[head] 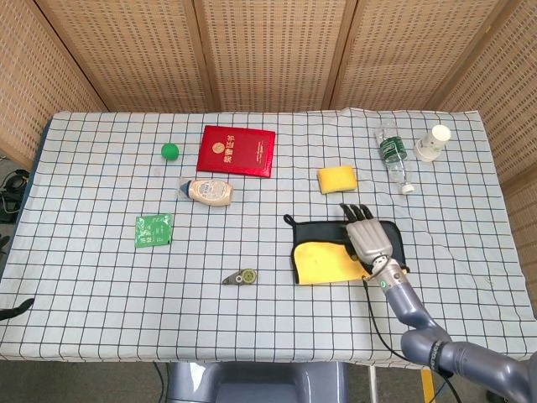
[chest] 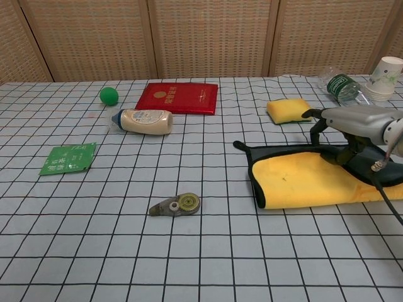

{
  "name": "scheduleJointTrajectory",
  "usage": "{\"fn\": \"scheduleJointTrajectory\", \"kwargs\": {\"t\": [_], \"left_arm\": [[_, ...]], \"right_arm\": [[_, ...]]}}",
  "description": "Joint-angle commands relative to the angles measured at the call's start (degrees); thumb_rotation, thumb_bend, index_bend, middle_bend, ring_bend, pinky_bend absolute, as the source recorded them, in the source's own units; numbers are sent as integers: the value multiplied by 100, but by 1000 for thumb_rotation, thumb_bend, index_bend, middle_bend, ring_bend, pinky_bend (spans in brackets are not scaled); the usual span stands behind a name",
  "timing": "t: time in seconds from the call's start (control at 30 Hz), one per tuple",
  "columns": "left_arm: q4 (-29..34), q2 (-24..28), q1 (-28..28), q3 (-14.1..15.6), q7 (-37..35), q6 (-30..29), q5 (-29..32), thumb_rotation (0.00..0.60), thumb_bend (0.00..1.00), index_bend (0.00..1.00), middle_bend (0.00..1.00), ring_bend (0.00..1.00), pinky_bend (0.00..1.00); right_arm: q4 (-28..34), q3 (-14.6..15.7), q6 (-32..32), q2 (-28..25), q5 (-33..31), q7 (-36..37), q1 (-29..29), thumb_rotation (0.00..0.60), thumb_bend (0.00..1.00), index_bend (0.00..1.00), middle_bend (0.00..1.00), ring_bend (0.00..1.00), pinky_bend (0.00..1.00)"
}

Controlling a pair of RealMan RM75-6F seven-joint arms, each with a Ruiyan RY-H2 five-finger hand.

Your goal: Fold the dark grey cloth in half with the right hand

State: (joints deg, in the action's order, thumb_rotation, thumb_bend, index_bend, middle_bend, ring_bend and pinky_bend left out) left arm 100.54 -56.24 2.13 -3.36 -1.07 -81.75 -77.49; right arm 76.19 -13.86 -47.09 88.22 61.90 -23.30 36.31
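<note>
The dark grey cloth [head: 315, 230] lies on the checked table right of centre, doubled over, with its yellow underside [head: 327, 264] facing up. In the chest view the yellow layer [chest: 308, 179] covers most of the cloth, and a dark rim shows along the far and left edges. My right hand [head: 367, 236] is over the cloth's far right part, holding the turned-over edge near the far edge; the chest view shows this hand [chest: 352, 123] with fingers pointing down at the cloth. My left hand shows only at the left edge of the head view.
A yellow sponge [head: 336, 179] lies just beyond the cloth. A water bottle [head: 391, 154] and paper cup [head: 434, 143] are far right. A red booklet [head: 237, 151], green ball [head: 170, 151], cream bottle [head: 210, 191], green packet [head: 153, 231] and correction tape [head: 242, 277] are left.
</note>
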Motion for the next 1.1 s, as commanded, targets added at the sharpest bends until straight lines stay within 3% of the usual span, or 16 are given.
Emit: {"fn": "scheduleJointTrajectory", "kwargs": {"t": [0.03, 1.1], "left_arm": [[-11, -7, 14, -9, 9, 23, 28, 600, 0, 0, 0, 0, 0], [-37, -27, 68, -33, 64, 104, 157, 600, 0, 0, 0, 0, 0]], "right_arm": [[-139, -62, 49, 89, -183, -61, 105, 600, 668, 659, 48, 0, 0], [-714, 70, -19, 275, -730, -179, 439, 600, 668, 662, 54, 0, 0]]}}
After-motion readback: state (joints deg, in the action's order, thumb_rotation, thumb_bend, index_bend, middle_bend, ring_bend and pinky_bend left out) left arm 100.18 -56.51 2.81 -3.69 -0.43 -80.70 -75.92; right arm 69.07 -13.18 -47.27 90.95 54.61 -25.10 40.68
